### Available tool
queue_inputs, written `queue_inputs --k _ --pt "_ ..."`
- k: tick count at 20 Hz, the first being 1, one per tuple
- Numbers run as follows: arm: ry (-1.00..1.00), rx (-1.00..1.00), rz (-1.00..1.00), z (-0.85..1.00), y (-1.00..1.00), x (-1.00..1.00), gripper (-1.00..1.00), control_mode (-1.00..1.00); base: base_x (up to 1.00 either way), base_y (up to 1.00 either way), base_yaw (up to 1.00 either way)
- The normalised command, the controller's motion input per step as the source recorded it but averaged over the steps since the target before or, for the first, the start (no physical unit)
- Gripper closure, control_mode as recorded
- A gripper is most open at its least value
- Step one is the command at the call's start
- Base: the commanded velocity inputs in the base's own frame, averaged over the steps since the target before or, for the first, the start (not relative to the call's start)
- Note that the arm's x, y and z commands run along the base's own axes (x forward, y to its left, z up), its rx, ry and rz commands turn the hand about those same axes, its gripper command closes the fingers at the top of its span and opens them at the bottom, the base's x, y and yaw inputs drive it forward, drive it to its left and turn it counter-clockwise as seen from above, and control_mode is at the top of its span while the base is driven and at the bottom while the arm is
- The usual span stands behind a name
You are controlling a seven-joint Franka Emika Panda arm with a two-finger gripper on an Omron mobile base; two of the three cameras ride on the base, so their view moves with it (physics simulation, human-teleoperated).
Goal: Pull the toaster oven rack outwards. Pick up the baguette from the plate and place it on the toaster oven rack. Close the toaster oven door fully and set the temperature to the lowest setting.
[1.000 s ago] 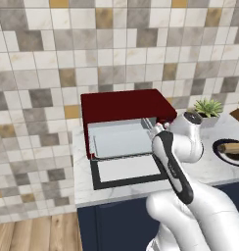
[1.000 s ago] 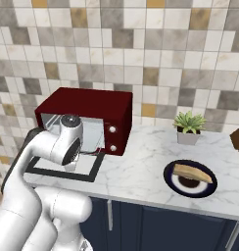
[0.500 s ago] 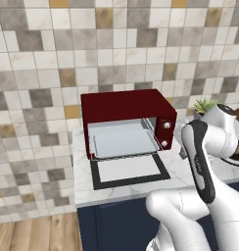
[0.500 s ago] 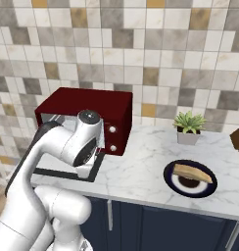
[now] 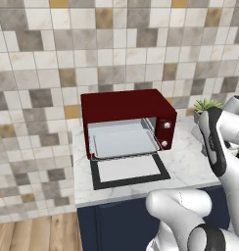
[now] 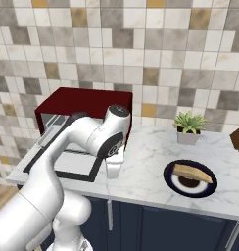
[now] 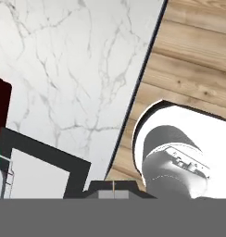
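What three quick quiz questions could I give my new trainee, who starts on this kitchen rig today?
1. True or false: the toaster oven door lies open, flat on the counter.
2. Where is the baguette? A) on the toaster oven rack B) on the plate C) held in the claw
3. Fill in: the potted plant stands ____ the plate, nearer the tiled wall.

Key: 1 true; 2 B; 3 behind.

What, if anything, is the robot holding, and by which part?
Nothing. The jaws of the gripper are shut on empty air, and the baguette lies on the plate.
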Motion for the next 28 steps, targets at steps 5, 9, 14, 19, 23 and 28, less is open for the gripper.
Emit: queue_inputs --k 5,9,14,19,23,28 --pt "0.0 -0.13 0.0 -0.2 -0.5 0.3 1.0 -1.0 0.0 0.0 0.0" --pt "0.02 -0.05 0.0 -0.29 -0.68 0.45 1.0 -1.0 0.0 0.0 0.0" --pt "0.01 0.0 -0.03 -0.28 -0.79 0.36 1.0 -1.0 0.0 0.0 0.0" --pt "0.0 0.0 -0.07 -0.06 -1.0 0.18 1.0 -1.0 0.0 0.0 0.0" --pt "0.0 0.0 -0.07 -0.05 -0.97 0.29 -1.0 -1.0 0.0 0.0 0.0" --pt "0.0 0.0 -0.08 -0.09 -0.63 0.28 -1.0 -1.0 0.0 0.0 0.0"
